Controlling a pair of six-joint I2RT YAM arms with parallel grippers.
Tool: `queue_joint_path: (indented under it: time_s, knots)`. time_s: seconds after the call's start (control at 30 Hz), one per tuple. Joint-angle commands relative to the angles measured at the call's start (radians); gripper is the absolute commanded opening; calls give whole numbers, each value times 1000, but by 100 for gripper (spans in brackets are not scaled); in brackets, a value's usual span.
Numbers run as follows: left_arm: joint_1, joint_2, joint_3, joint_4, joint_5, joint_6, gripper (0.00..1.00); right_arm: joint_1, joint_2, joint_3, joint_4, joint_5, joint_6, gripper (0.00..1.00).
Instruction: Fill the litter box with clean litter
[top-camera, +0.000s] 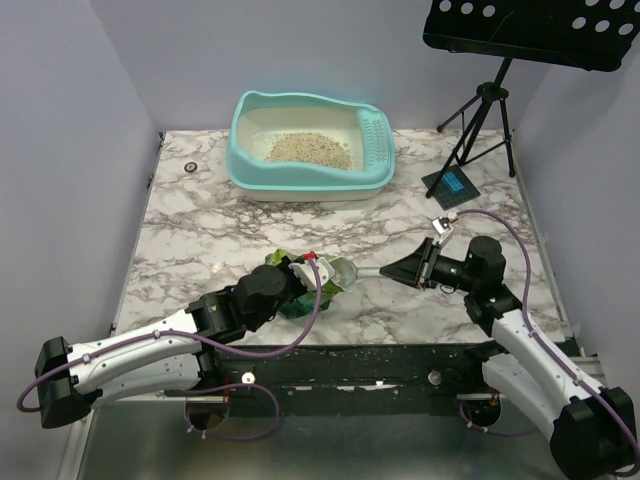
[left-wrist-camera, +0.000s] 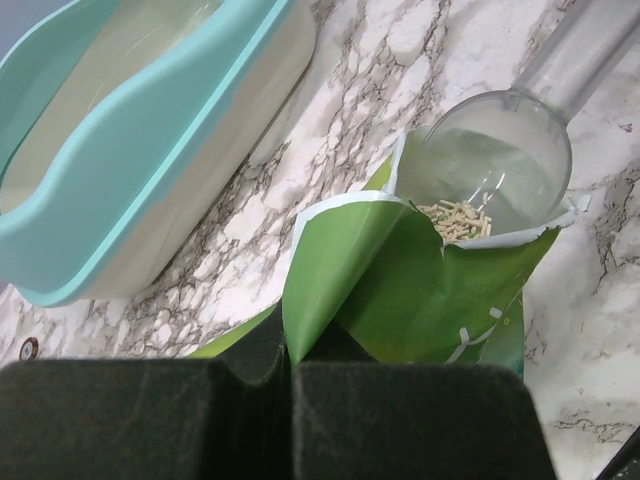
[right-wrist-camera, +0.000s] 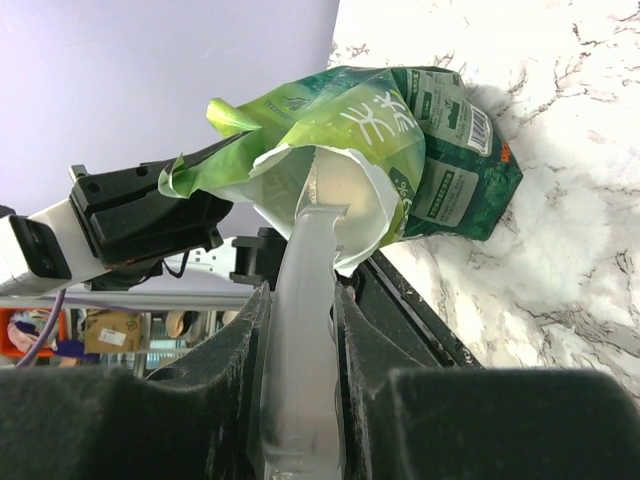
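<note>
The turquoise litter box (top-camera: 262, 176) with cream lining stands at the back centre, with a patch of pale litter (top-camera: 305, 148) on its floor and a perforated panel built into its right end. Its near wall (left-wrist-camera: 130, 150) shows in the left wrist view. The green pouch (top-camera: 290, 295) of clean litter lies at the front centre. My left gripper (top-camera: 318, 270) (left-wrist-camera: 288, 365) is shut on the pouch's torn top edge (left-wrist-camera: 330, 260). My right gripper (top-camera: 395, 270) (right-wrist-camera: 300, 300) is shut on the handle of a clear plastic scoop (right-wrist-camera: 300, 270). Its bowl (left-wrist-camera: 495, 160) sits in the pouch mouth, with a few pellets (left-wrist-camera: 455, 218) at its lip.
A black music stand (top-camera: 530, 30) on a tripod (top-camera: 480, 110) stands at the back right, with a small dark device (top-camera: 452, 185) by its feet. A small white camera is mounted on my right arm.
</note>
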Motion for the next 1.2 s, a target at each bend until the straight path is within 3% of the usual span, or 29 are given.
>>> queue_joint_path:
  time_s: [0.0,0.63,1.17]
  knots:
    - [-16,14,-22,-9,21,-11,0,-38,-70,-45,-13,-28,25,1]
    - [-21,-21,-25,10,15,-16,0,-44,-435,-310,60,88,284,1]
    - [-27,-58,-31,39,-14,-21,0,-44,-803,-399,-248,150,318,1]
